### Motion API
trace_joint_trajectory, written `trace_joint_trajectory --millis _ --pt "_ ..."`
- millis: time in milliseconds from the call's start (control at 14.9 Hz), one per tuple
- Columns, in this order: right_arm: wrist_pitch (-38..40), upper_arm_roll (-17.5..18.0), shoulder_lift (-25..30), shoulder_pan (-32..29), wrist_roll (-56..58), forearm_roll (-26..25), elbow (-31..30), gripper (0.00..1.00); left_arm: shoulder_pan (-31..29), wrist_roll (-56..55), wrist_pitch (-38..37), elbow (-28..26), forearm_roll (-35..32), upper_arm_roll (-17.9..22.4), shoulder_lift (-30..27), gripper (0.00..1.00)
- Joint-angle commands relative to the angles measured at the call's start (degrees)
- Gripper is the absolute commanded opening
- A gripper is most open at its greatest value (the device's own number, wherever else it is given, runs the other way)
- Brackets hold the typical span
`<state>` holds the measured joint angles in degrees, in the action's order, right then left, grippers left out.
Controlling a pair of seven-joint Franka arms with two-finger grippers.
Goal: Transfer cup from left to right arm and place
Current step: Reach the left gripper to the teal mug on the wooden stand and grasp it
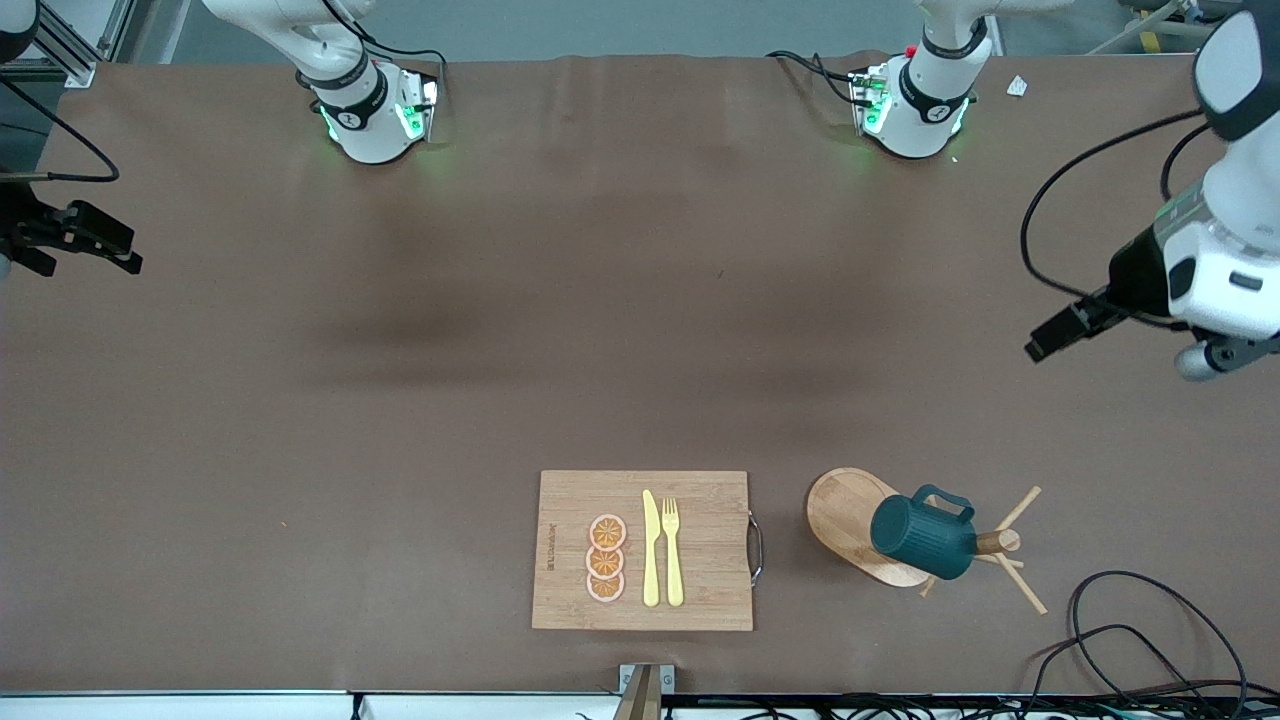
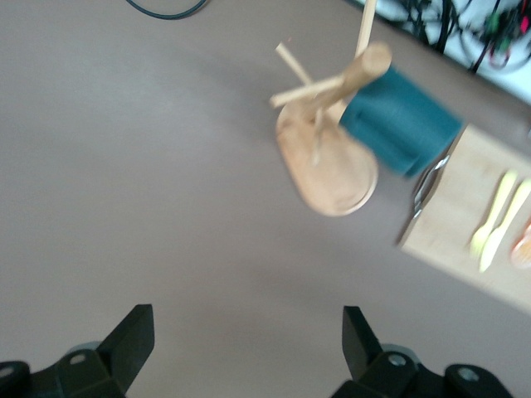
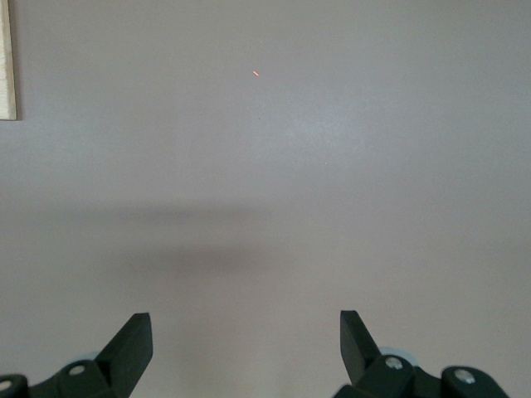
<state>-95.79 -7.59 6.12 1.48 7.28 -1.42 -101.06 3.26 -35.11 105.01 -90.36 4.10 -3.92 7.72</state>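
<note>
Two grippers are up in the air, and both have their fingers spread wide with nothing between them. The left gripper (image 2: 247,348) hangs over the bare brown counter (image 1: 400,400) at the left arm's end; its wrist view looks down toward the mug stand. The right gripper (image 3: 246,348) hangs over bare counter at the right arm's end, and in the front view only its dark fingers (image 1: 95,235) show at the edge.

On the counter, nearer to the front camera than both grippers, stands the wooden mug stand (image 1: 850,515) with an oval base and several pegs. The cup (image 1: 920,538), dark teal with ribbed sides, hangs on this stand, tilted, with its loop handle on top and its body over the oval base. No gripper touches it.

Just beside the stand, toward the right arm's end, lies a wooden cutting board (image 1: 700,600) with a metal handle (image 1: 756,547) on the side that faces the stand. On the board lie three orange slices (image 1: 606,558) in a row, a yellow knife (image 1: 651,548) and a yellow fork (image 1: 672,550), side by side.

A black cable (image 1: 1150,620) lies curled on the counter near the front edge at the left arm's end.
</note>
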Motion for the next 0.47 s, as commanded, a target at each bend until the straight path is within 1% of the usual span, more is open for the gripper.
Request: trace_joint_trajectory --millis 0,134,269,403 --pt "0.7 0.4 -0.2 -0.6 0.7 0.6 0.8 1.0 0.3 -8.4 6.8 0.5 2.9 -0.1 4.0 1.0" --pt "0.7 0.4 -0.2 -0.5 0.7 0.6 0.8 1.0 0.7 -15.4 12.8 0.0 7.0 -0.7 6.7 1.0" --pt "0.7 0.4 -0.2 -0.6 0.7 0.6 0.8 1.0 1.3 -22.0 18.3 -0.9 7.6 -0.7 9.3 1.0" --pt "0.7 0.4 -0.2 -0.6 0.7 0.6 0.8 1.0 1.8 -28.2 24.9 -3.1 7.6 -0.8 11.0 1.0"
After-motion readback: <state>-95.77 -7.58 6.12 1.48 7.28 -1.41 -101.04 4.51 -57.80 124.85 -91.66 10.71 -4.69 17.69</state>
